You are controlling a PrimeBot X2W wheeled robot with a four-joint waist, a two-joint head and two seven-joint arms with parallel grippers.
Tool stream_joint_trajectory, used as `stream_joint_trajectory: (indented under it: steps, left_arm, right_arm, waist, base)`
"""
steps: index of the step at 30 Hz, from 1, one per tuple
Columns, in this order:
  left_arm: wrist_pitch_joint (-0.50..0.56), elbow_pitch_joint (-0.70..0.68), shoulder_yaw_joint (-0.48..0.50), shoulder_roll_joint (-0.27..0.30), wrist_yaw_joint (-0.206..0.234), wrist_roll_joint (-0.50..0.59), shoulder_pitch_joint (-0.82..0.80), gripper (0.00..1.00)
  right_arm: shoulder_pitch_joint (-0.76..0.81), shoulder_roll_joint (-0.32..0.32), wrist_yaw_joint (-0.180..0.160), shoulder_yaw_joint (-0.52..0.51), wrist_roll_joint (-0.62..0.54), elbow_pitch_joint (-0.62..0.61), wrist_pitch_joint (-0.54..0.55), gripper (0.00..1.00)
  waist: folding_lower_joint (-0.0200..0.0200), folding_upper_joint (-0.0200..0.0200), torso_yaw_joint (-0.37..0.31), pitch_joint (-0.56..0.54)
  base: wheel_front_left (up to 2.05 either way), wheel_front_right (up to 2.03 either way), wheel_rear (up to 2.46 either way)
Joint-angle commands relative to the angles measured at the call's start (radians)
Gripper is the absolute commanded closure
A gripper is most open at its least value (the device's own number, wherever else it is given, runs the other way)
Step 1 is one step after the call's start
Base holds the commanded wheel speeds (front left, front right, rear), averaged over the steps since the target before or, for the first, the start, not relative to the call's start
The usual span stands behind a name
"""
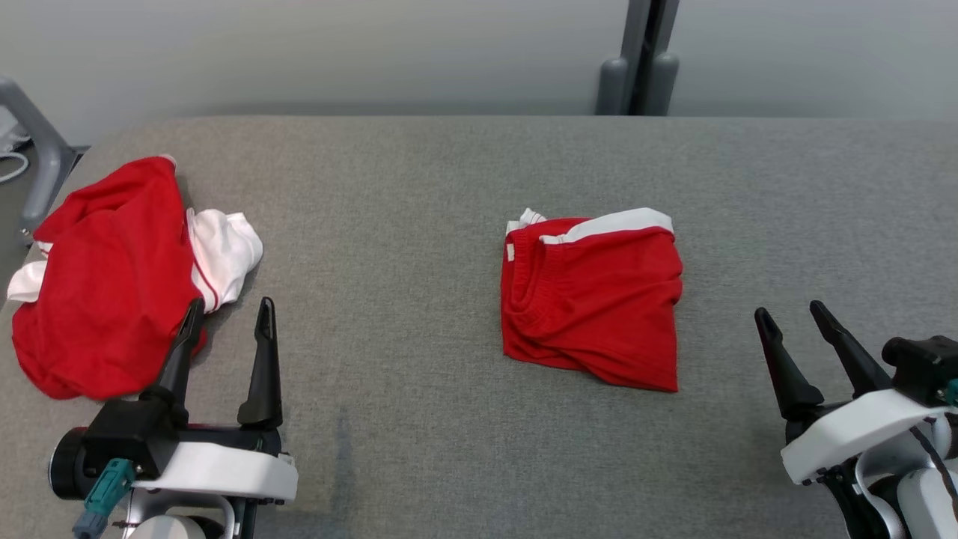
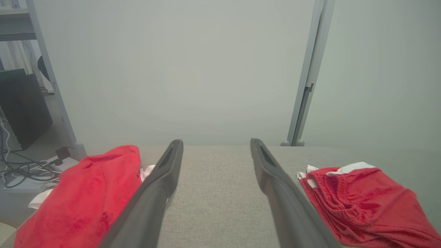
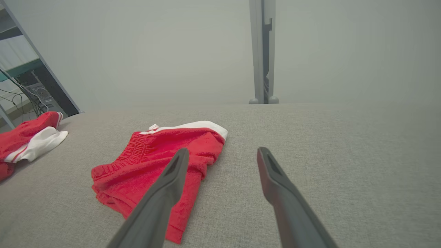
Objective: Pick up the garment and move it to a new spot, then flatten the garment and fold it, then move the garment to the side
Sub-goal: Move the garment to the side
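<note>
The left end effector (image 1: 229,308) is spread wide and holds nothing. Its outer finger is at the edge of a crumpled garment (image 1: 105,277) at the left end of the surface (image 1: 404,187), and I cannot tell whether they touch. The right end effector (image 1: 789,311) is likewise wide apart and empty, over the right side. The folded shorts (image 1: 599,307) lie mid-surface between them, apart from both.

The left hand (image 1: 230,302) hides part of the crumpled garment (image 1: 105,284).
</note>
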Motion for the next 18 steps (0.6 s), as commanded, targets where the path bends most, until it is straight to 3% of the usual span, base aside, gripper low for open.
stream_joint_trajectory:
  steps: [1, 11, 16, 17, 18]
  left_arm:
    - [-0.015, 0.012, 0.002, -0.006, -0.007, 0.005, -0.037, 0.0]
    - [-0.055, 0.055, 0.011, -0.034, -0.036, 0.0, -0.105, 0.0]
    - [-0.067, 0.073, 0.017, -0.042, -0.048, 0.009, -0.135, 0.0]
    - [-0.069, 0.077, 0.02, -0.043, -0.05, 0.009, -0.139, 0.0]
    - [-0.069, 0.079, 0.023, -0.043, -0.052, 0.01, -0.144, 0.0]
  right_arm:
    - [-0.044, -0.013, 0.0, 0.028, 0.013, 0.043, -0.011, 0.0]
    - [-0.173, -0.032, 0.0, 0.147, 0.066, 0.237, -0.009, 0.0]
    - [-0.222, -0.029, 0.0, 0.188, 0.105, 0.336, 0.048, 0.0]
    - [-0.225, -0.026, 0.0, 0.2, 0.118, 0.347, 0.063, 0.42]
    - [-0.231, -0.027, 0.0, 0.207, 0.125, 0.353, 0.071, 0.77]
  waist:
    - [0.0, -0.0001, 0.066, 0.082]
    - [0.0, -0.0001, 0.116, 0.165]
    - [0.0, -0.0001, 0.122, 0.187]
    - [0.0, -0.0001, 0.121, 0.189]
    - [0.0, -0.0001, 0.119, 0.191]
  base:
    - [0.0, 0.0, 0.0]
    - [0.0, 0.0, 0.0]
    - [0.0, 0.0, 0.0]
    - [0.0, 0.0, 0.0]
    - [0.0, 0.0, 0.0]
